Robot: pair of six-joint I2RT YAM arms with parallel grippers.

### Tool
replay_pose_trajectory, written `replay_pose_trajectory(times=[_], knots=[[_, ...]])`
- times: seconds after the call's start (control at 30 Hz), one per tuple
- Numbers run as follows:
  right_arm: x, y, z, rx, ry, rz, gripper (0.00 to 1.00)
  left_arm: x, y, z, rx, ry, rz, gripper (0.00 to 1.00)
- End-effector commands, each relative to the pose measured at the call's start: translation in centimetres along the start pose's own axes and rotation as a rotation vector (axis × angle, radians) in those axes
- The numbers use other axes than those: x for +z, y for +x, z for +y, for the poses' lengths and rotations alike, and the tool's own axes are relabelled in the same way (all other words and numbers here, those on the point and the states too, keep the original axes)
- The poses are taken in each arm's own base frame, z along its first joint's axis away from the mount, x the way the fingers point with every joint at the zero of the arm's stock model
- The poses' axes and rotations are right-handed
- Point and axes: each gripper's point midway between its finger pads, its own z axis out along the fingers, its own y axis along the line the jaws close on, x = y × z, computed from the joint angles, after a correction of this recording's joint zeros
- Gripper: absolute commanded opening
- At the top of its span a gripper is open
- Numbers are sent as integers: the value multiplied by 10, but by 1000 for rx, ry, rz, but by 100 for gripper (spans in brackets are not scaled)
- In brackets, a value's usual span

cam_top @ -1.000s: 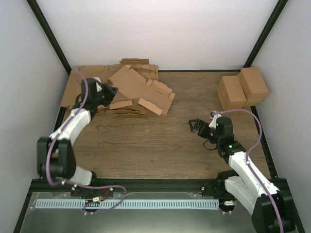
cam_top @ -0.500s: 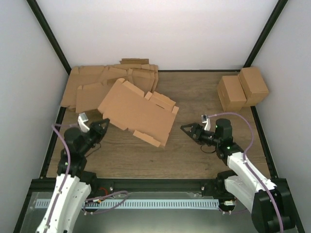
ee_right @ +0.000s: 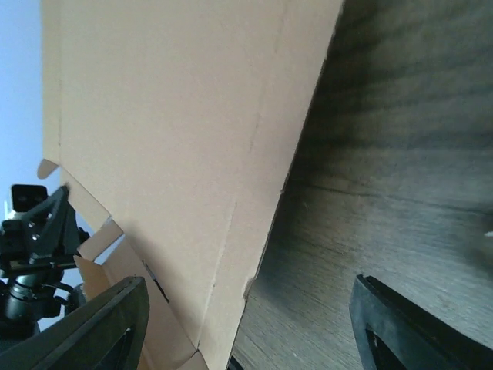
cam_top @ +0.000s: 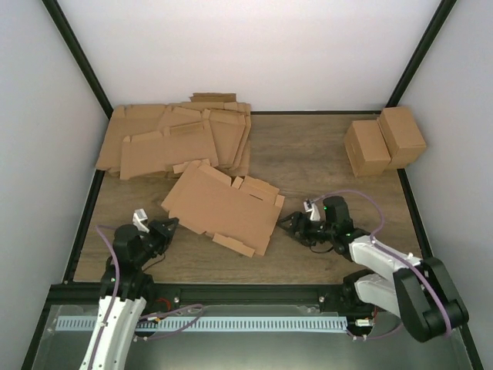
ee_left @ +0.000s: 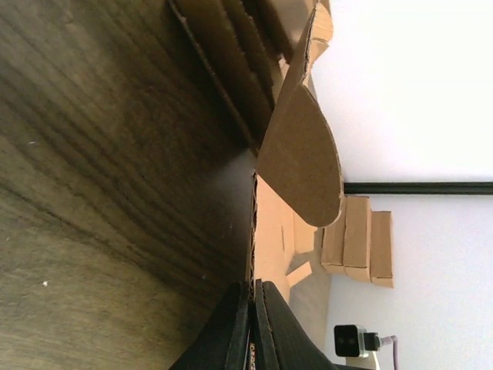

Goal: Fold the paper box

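The paper box (cam_top: 223, 206) is a flat brown die-cut sheet lying tilted over the front middle of the table. My left gripper (cam_top: 169, 227) is shut on its near-left corner. In the left wrist view the black jaws (ee_left: 253, 297) pinch the sheet's edge (ee_left: 269, 231), and a rounded flap stands above. My right gripper (cam_top: 287, 223) is open at the sheet's right edge. The right wrist view shows the sheet (ee_right: 177, 131) reaching in between the wide-apart fingers (ee_right: 108, 324), with neither finger touching it.
A stack of flat brown die-cut sheets (cam_top: 169, 139) lies at the back left. Two taller folded cartons (cam_top: 385, 139) stand at the back right. Black frame posts border the wooden table (cam_top: 308, 154).
My left arm has drawn back to the near-left, pulling the sheet off the stack toward the front. My right gripper has moved left and low to the sheet's right edge, its jaws narrowing.
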Motion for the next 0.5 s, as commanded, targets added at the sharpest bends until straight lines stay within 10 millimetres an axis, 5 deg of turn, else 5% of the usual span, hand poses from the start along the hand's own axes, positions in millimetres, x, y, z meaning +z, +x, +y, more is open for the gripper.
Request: replay_pose_trajectory(times=[0.0, 0.47], knots=[[17, 3, 4, -21, 3, 18, 74, 1, 6, 8, -16, -22, 26, 4], [59, 7, -2, 58, 67, 66, 53, 1, 13, 25, -27, -90, 58, 4]])
